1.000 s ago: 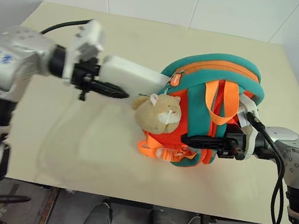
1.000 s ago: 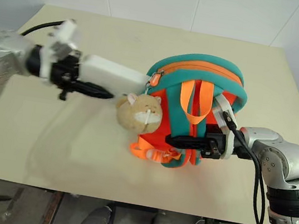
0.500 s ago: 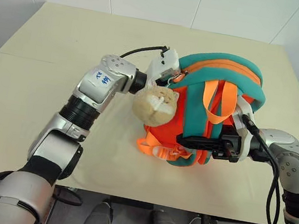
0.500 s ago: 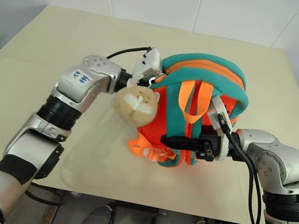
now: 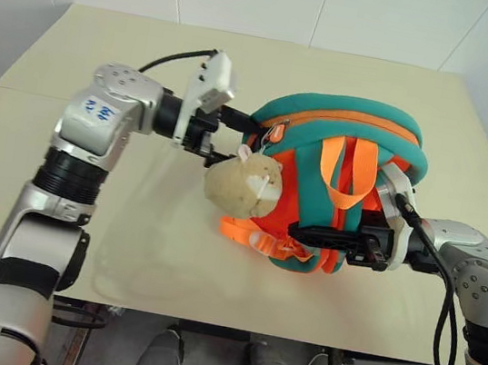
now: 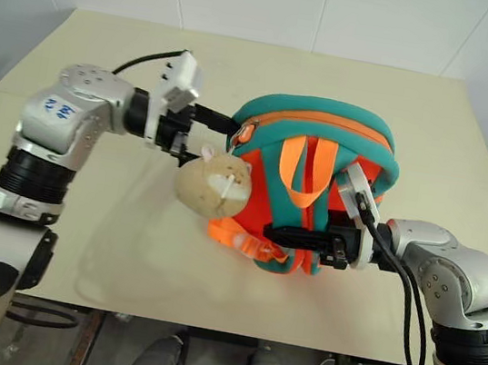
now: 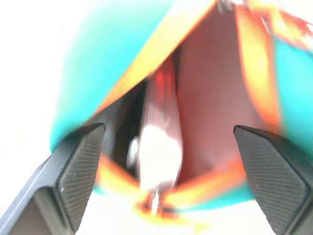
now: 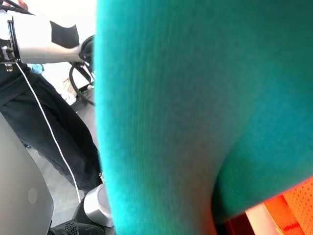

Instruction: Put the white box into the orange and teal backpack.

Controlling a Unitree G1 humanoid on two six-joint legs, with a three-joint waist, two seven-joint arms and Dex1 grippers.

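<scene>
Orange backpack (image 5: 335,187): stands on the table (image 5: 153,50), teal trim, zip mouth gaping toward the left gripper.
Box (image 7: 159,147): white, seen in the left wrist view down inside the backpack's open mouth.
Left gripper (image 5: 233,130): at the backpack's mouth, jaws spread wide, holding nothing.
Right gripper (image 5: 310,234): on the backpack's near side, jaws closed on a teal strap (image 5: 350,212).
Plush charm (image 5: 242,180): tan, hanging at the backpack's front, below the left gripper.

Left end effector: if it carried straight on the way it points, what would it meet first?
Probably the orange and teal backpack: the open left end effector faces its gaping opening, where something white lies, likely the box.
</scene>
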